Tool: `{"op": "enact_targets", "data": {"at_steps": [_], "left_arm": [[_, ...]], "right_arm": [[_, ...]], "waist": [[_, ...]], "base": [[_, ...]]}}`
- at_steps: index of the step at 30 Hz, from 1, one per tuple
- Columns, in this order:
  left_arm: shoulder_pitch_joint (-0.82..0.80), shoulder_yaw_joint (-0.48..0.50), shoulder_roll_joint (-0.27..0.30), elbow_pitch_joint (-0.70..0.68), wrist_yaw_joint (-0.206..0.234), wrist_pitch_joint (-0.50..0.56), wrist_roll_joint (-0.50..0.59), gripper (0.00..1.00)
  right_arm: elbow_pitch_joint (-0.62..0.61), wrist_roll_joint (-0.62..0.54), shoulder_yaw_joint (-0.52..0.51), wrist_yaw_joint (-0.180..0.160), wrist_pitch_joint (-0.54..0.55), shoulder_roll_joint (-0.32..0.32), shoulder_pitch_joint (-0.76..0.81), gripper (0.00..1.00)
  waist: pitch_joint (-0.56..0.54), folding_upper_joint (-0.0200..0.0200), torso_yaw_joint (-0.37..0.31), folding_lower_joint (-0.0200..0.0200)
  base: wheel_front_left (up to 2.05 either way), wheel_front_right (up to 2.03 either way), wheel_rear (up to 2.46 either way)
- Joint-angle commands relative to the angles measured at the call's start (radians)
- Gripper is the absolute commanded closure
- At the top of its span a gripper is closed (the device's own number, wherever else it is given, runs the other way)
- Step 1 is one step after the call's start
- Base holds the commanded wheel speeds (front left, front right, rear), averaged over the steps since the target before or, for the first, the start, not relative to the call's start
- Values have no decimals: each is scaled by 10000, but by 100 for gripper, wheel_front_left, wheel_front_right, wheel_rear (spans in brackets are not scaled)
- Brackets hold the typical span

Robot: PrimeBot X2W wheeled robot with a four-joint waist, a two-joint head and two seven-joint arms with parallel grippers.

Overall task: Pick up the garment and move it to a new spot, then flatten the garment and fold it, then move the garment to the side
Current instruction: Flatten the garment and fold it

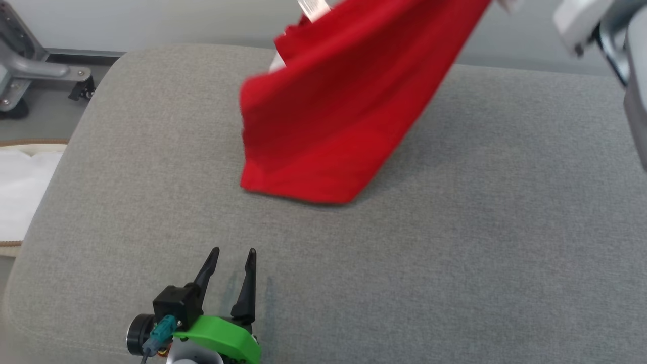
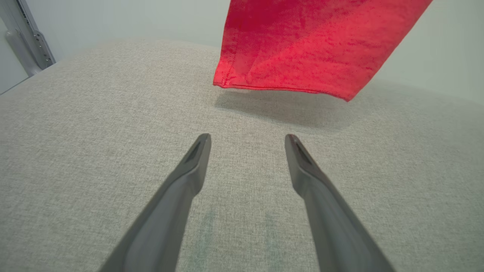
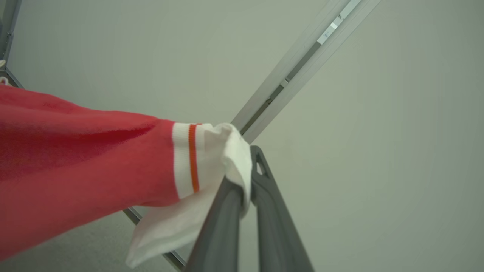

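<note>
Our right tool [image 3: 247,166] is clenched on the white cuff [image 3: 185,162] of the red garment [image 1: 333,111], which hangs just above the grey cushion [image 1: 480,253]. Our left tool [image 1: 233,249] hovers released over the cushion, near the garment but apart from it.

surface: grey fabric cushion [image 1: 455,227] | left edge: white cloth [image 1: 20,187] | far left: grey metal frame [image 1: 30,68]

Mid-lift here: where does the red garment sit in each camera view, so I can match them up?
Head view: red garment hangs upper centre, over the grey cushion.
Left wrist view: garment top centre, beyond the open left gripper.
Right wrist view: garment at left, white cuff pinched in the right gripper.
Shared landmark: the grey cushion.
</note>
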Motion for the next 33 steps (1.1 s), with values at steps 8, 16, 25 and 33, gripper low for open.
{"op": "enact_targets", "data": {"at_steps": [8, 16, 25, 33], "left_arm": [[70, 298, 30, -145, -24, 0, 208, 0], [-104, 337, 30, -227, -24, 0, 197, 0], [-910, 394, 31, -301, -24, 0, 15, 0], [-3300, -239, 156, 121, -24, 2, 26, 0]], "right_arm": [[173, 487, -2063, -20, -42, -320, 4993, 100], [-790, -13, -3909, -20, -42, 529, 7992, 0], [-2448, -314, -5141, -20, -43, 1657, 8794, 0], [-4025, -161, -5104, -20, -43, 2423, 8653, 0]], "waist": [[32, 0, -647, 0], [1, 0, -1097, 0], [505, 0, -1534, 0], [1583, 0, -2029, 0]], "base": [[0, 0, 0], [0, 0, 0], [0, 0, 0], [0, 0, 0]]}}
